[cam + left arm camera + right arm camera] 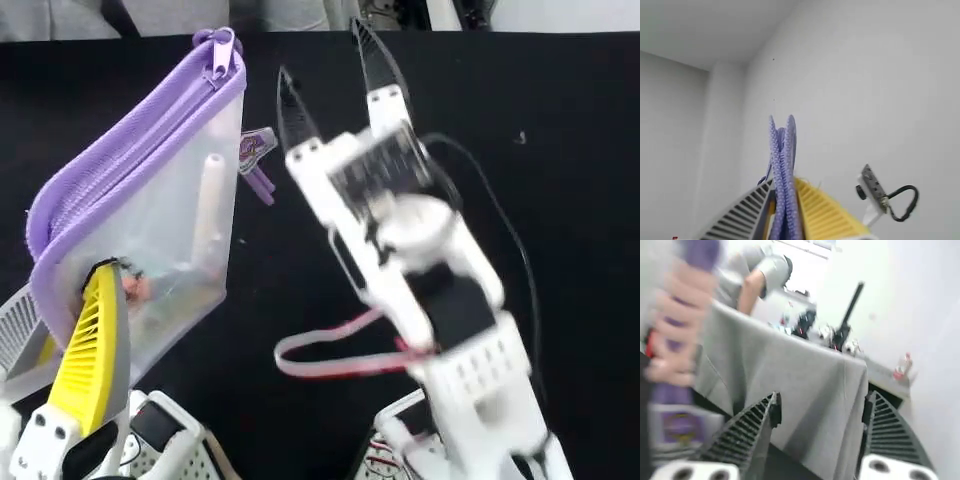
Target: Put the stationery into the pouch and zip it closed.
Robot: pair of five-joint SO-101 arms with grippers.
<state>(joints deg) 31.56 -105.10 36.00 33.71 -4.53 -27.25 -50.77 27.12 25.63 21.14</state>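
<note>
Since the left gripper (62,322) has the pouch (160,200) pinched by its near end, the bag stands up off the table (560,150) at a tilt. Its zip edge runs up and away to the zipper pull (220,50) at the far top corner. In the left wrist view I can see the purple zip tape squeezed right between the grey finger and the yellow one, so that claw is clamped tight on it. I reckon it's held that way to keep the mouth up and steady, so the other arm has something to work against.

Inside the clear wall there's a white stick (208,215) standing roughly upright. There are also some smaller bits (140,290) down at the bottom near the yellow finger.

One purple item (257,155) sticks out from the edge of the raised pouch, between it and the right gripper (322,50). It might be a tag or charm, but it's too small for me to be sure.

The right gripper sits near the pouch, pointed toward the far table edge. Its fingers are spread wide with nothing in them, and the right wrist view shows the gap bare.

My guess is the purple thing doesn't have to go in before any zipping. The main risk I see is the pouch twisting in the left grip when the right arm pushes on it.
</note>
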